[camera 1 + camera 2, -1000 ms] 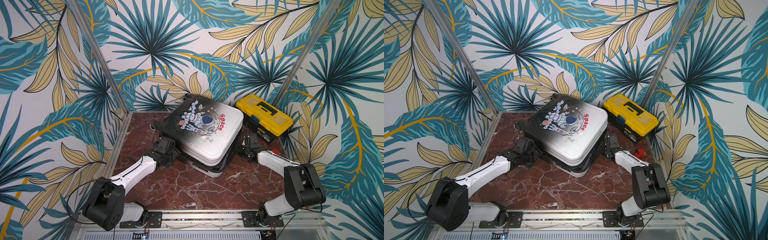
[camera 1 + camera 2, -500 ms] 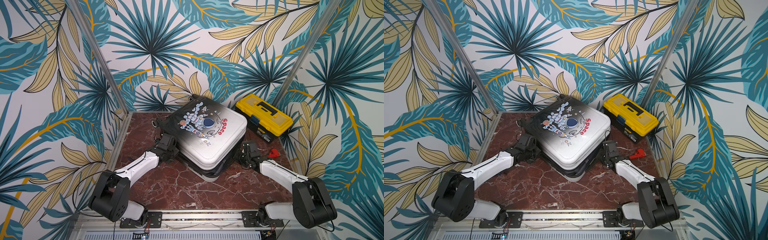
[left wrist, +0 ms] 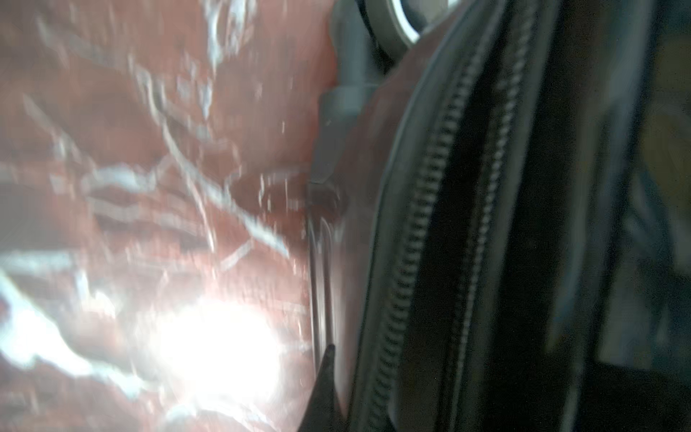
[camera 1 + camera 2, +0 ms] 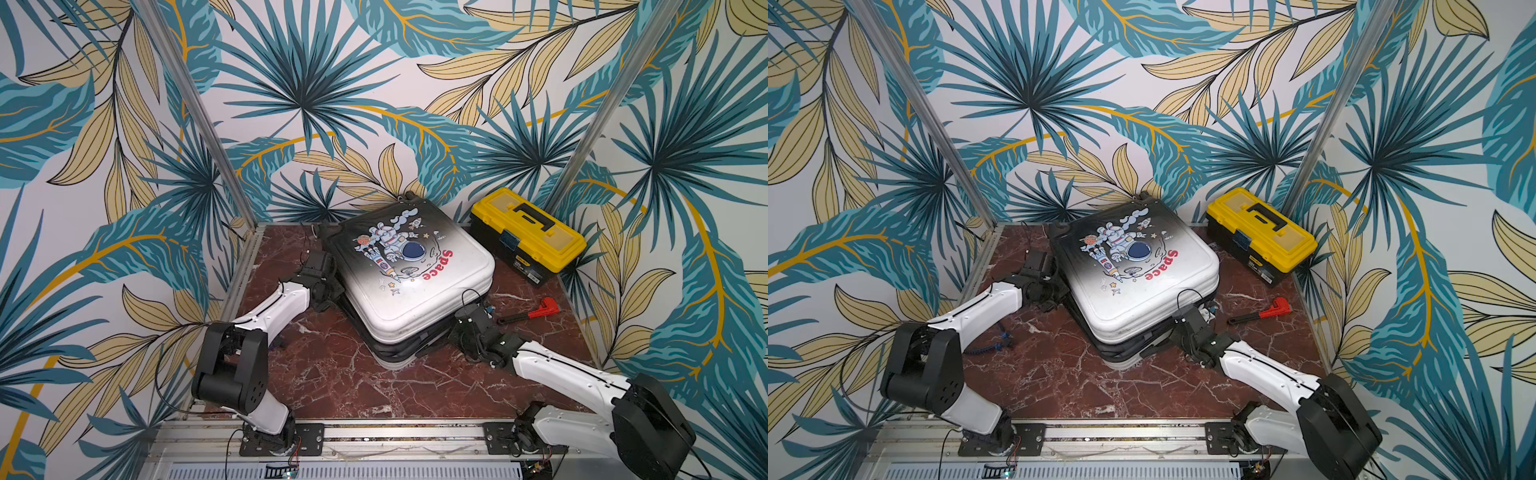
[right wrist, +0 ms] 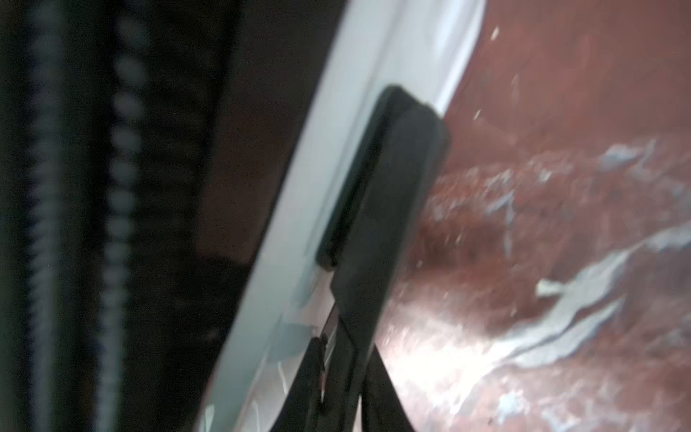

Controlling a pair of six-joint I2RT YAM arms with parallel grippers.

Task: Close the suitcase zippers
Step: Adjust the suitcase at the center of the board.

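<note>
1. Shows the suitcase (image 4: 415, 286) flat on the table (image 4: 332, 374), near the toolbox (image 4: 528, 232).
2. Shows the left gripper (image 4: 330, 293) squeezed together at its side, by the zipper (image 3: 407, 243).
3. Cannot tell about the right gripper (image 4: 459, 330): apart or together.

Item count from the top views: one suitcase (image 4: 411, 270); one yellow-and-black toolbox (image 4: 528, 232); one red-headed hand tool (image 4: 540, 309); two robot arms, the left arm (image 4: 278, 307) and the right arm (image 4: 561, 374); two aluminium corner posts (image 4: 198, 112); one red marble tabletop (image 4: 332, 374); one small blue-and-black item (image 4: 994, 343) (too small to identify). Left wrist view: two zipper tooth rows (image 3: 415, 224) running side by side.
</note>
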